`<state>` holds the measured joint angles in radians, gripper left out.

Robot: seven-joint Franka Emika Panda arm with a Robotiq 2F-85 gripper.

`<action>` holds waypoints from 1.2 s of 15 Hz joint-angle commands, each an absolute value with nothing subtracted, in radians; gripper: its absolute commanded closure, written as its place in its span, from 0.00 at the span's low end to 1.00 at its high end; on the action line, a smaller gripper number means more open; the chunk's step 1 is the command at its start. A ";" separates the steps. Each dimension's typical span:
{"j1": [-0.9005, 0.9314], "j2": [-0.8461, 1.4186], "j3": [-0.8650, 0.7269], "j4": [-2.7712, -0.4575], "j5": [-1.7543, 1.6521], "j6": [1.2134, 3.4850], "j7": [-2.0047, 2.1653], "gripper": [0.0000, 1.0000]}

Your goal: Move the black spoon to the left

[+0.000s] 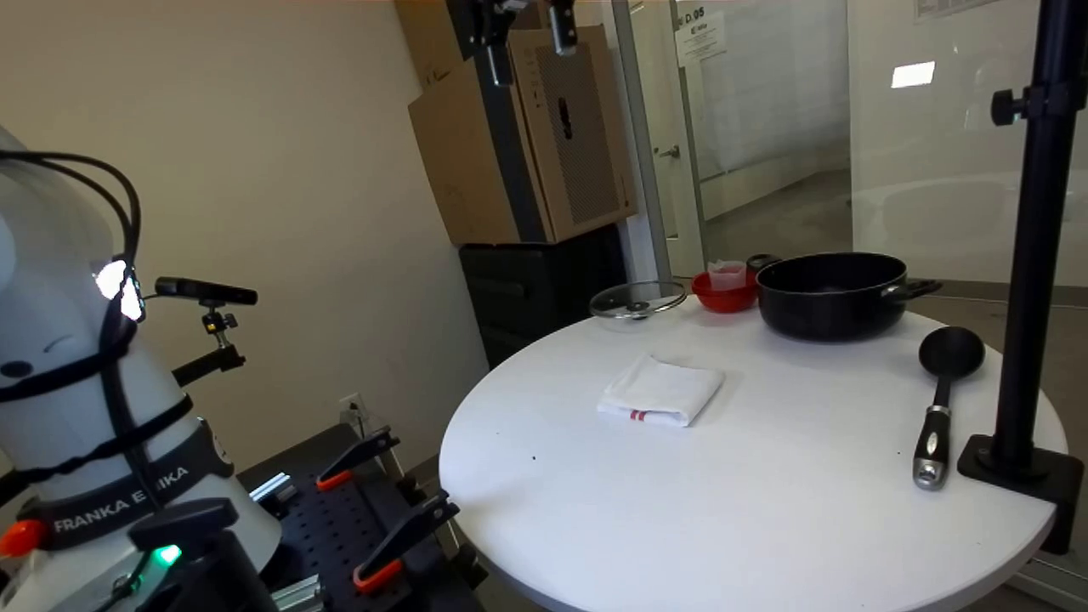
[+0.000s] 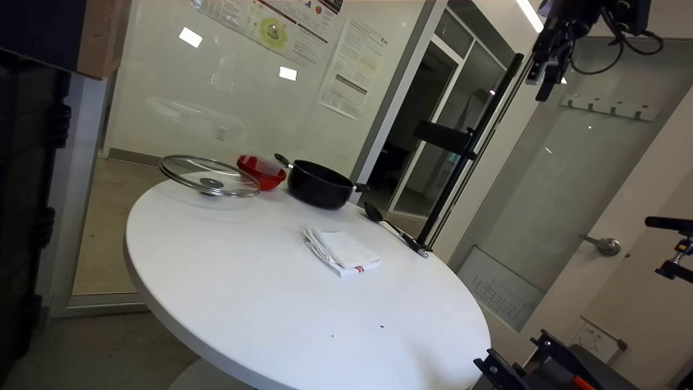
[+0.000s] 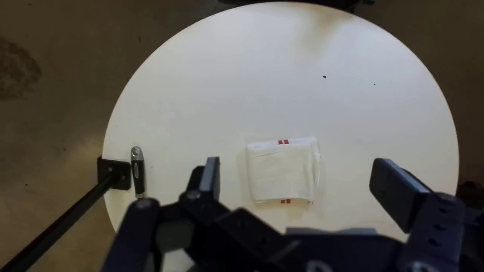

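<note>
Smallish room: plain beige wall (image 1: 323, 187), cardboard boxes (image 1: 565, 127) piled on a black case (image 1: 544, 280), and a poster (image 2: 270, 27) up on a shiny wall. The main surface is a round white table (image 1: 680, 510). Read it as a clock the way it shows in an exterior view, 12 at the far edge, which puts those boxes out past 11.

The black spoon (image 1: 937, 421) lies at about 2 to 3 o'clock near the rim, bowl end toward 12, silvery handle tip toward 6. Just beside it, at 3, is the foot of a tall black stand (image 1: 1028, 280), right on the table's edge.

At 1 you've got a black pan (image 1: 831, 308), at 12 a red bowl (image 1: 722, 299) with something pale and see-through in it, and at 11 a glass lid (image 1: 637, 300). A folded white towel (image 1: 659, 393) with red marks sits near the middle, a bit toward 11.

The gripper (image 1: 534, 62) hangs high above the table, well apart from the spoon, and its fingers (image 3: 395, 192) are spread wide. In the wrist view the towel shows through the gap between them, way down on the tabletop. That view has the spoon's handle at 9 o'clock, with its bowl end hidden behind the gripper. Back in the exterior view, the Franka arm (image 1: 68, 429) stands out past 9.
</note>
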<state>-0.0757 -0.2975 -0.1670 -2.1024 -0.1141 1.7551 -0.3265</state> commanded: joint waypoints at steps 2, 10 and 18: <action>-0.135 -0.072 -0.255 -1.853 -0.075 1.747 -0.416 0.00; -0.171 -0.015 -0.246 -1.818 -0.071 1.765 -0.415 0.00; -0.278 0.339 -0.261 -1.565 -0.093 1.955 -0.429 0.00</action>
<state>-0.2353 0.1799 -0.2658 -1.7288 -0.0869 1.9373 -0.4242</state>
